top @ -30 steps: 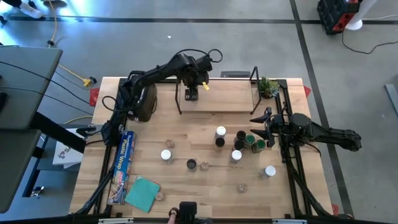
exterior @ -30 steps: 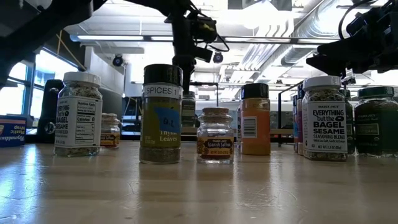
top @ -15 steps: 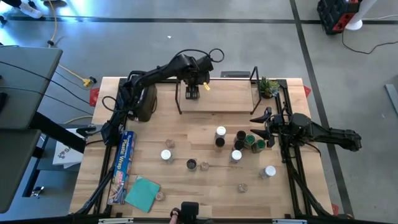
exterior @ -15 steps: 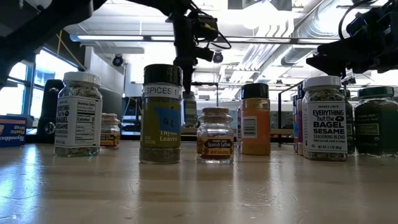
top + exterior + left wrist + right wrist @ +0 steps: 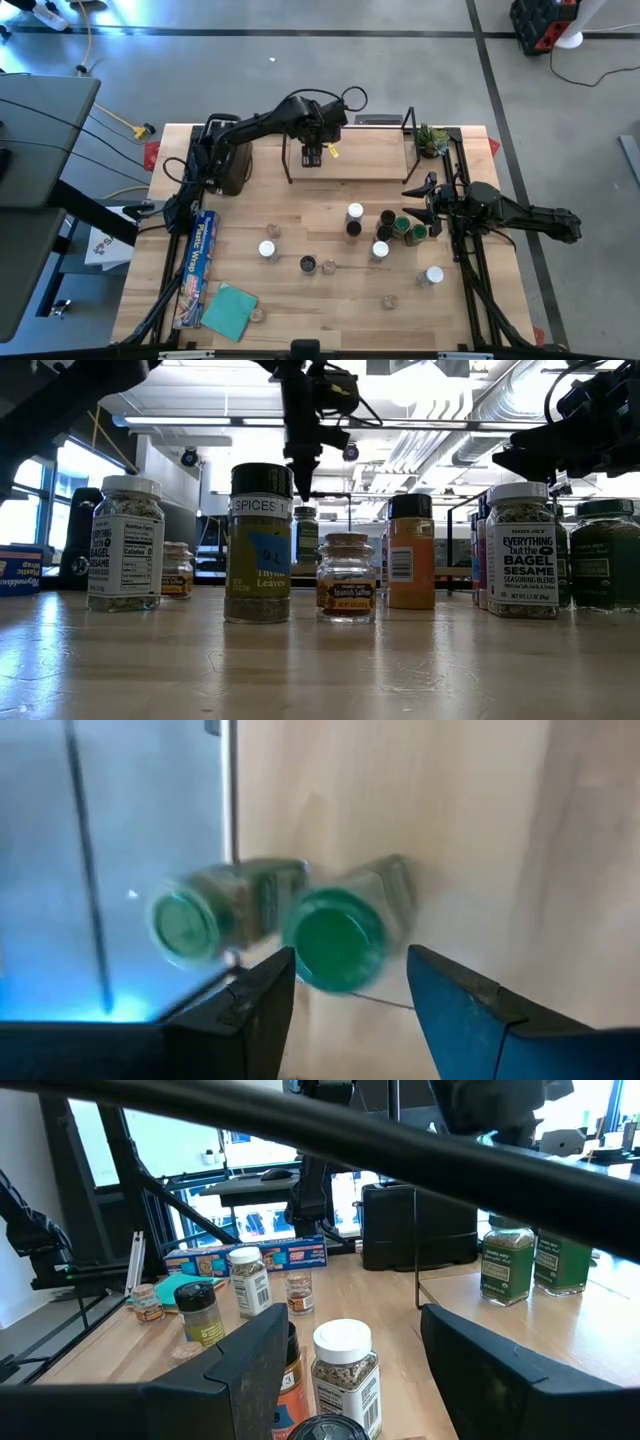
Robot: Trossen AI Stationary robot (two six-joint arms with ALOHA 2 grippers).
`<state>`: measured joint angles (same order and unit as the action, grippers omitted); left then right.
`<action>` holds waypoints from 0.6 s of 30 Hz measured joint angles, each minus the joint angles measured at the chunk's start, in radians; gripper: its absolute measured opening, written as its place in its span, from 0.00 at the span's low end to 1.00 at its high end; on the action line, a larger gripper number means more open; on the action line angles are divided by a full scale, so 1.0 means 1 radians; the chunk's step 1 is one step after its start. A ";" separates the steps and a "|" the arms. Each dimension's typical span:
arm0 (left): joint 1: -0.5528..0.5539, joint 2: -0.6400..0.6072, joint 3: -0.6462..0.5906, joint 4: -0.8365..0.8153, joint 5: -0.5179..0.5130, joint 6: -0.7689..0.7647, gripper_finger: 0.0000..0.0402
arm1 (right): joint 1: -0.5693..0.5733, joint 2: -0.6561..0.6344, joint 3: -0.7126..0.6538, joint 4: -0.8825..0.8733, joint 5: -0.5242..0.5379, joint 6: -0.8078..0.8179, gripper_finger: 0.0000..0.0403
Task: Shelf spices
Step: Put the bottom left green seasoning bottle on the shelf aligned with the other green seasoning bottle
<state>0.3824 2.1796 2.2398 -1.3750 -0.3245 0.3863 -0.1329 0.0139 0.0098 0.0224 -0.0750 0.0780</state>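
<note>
Up on the shelf (image 5: 370, 155) stand two green-capped jars (image 5: 335, 938), below the left hand (image 5: 312, 157), whose fingers are apart and empty. The right hand (image 5: 418, 192) waits open over the bench (image 5: 300, 220) jars.

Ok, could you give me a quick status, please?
Left hand open above shelf. Two green-lidded jars standing on it. Right hand open by loose jars. Nothing blocking.

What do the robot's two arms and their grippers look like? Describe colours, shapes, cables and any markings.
Both arms are dark, jointed and slim. The left arm carries looping black cables near its wrist and a small yellow tag beside the left gripper. The left gripper's fingers are flat and angular and look blue-tinted. The right gripper has dark, pointed fingers.
</note>
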 joint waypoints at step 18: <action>0.025 0.005 -0.124 0.057 0.190 -0.070 0.02 | 0.000 0.000 0.000 0.000 0.000 0.000 0.56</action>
<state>0.4076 2.1842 2.1157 -1.3185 -0.1340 0.3165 -0.1329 0.0138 0.0097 0.0223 -0.0750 0.0783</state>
